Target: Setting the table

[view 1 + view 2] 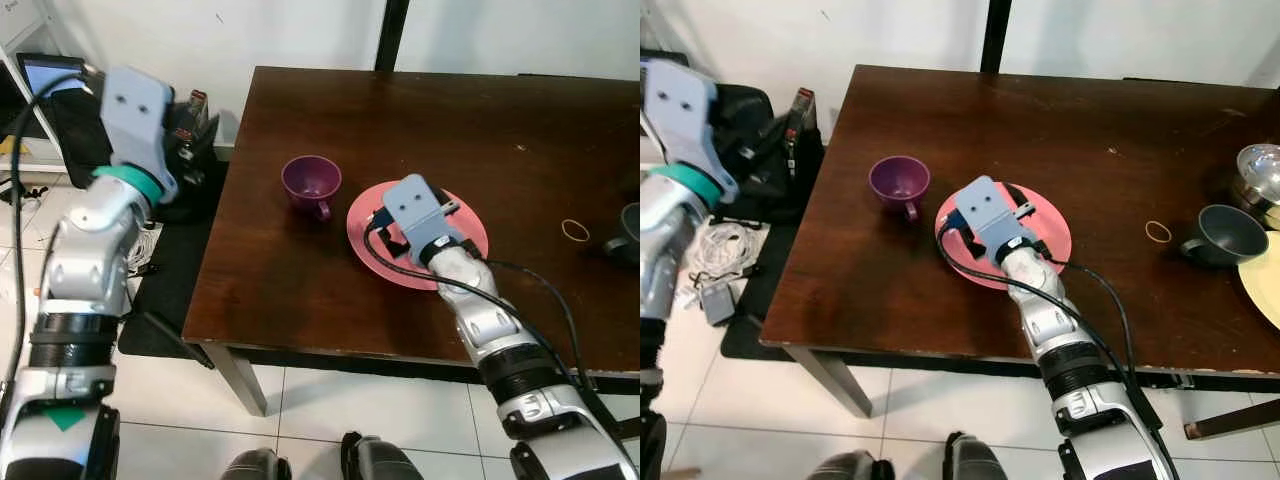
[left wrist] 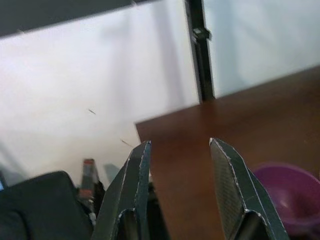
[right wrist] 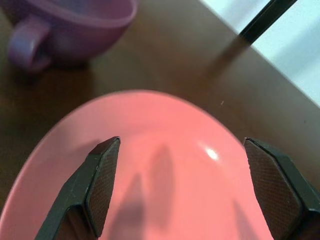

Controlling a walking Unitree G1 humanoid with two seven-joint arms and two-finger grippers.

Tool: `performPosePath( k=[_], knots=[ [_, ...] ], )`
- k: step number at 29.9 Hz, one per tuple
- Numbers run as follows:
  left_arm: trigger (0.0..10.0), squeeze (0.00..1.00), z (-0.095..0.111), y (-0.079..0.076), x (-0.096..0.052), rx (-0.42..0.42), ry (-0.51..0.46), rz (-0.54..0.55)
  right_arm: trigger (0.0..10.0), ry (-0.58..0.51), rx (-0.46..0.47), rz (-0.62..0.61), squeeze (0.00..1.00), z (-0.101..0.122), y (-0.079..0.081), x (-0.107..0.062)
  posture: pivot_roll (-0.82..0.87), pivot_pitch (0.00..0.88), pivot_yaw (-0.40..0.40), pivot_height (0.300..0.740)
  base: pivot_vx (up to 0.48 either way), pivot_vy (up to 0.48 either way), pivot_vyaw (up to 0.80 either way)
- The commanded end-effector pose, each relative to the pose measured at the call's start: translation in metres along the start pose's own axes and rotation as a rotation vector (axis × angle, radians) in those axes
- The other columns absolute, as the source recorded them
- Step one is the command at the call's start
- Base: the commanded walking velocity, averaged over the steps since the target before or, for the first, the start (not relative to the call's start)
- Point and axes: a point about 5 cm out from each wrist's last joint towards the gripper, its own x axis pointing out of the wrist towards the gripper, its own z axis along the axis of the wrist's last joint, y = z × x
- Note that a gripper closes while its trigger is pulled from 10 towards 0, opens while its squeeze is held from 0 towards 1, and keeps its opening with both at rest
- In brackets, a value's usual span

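Hovering my right claw (image 3: 182, 185), fingers wide apart and empty, over the pink plate (image 1: 470, 235) on the counter (image 1: 300, 290), purple cup (image 1: 311, 183) just beside. Left claw (image 2: 187, 195) open, moving (off-counter). Descend level; clear the rim.

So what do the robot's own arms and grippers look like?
Both are silver jointed arms with black ribbed bands and loose black cables. Each wrist carries a blue-grey box housing. The left arm has a teal ring under its housing. Right gripper and left gripper each have two long black textured fingers.
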Motion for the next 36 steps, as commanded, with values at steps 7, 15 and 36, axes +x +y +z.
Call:
performPosePath(
  k=[7, 15, 36],
  knots=[
    [10.0, 0.00, 0.010, 0.002, 0.002, -0.041, -0.019, -0.018, 10.0, 0.115, -0.057, 0.170, 0.00, -0.028, 0.027, -0.007, 0.07, 0.009, 0.051, 0.740, 0.000, 0.000, 0.00],
    [10.0, 0.00, -0.008, -0.027, 0.000, -0.094, 0.042, -0.109, 10.0, 0.077, -0.055, 0.281, 0.00, -0.027, 0.046, -0.025, 0.06, 0.021, 0.056, 0.740, 0.000, 0.000, 0.00],
    [10.0, 0.00, -0.017, -0.040, 0.001, -0.135, 0.077, -0.133, 10.0, 0.244, 0.075, -0.065, 0.00, -0.053, -0.010, -0.035, 0.04, 0.028, 0.064, 0.740, 0.000, 0.000, 0.00]
  ],
)
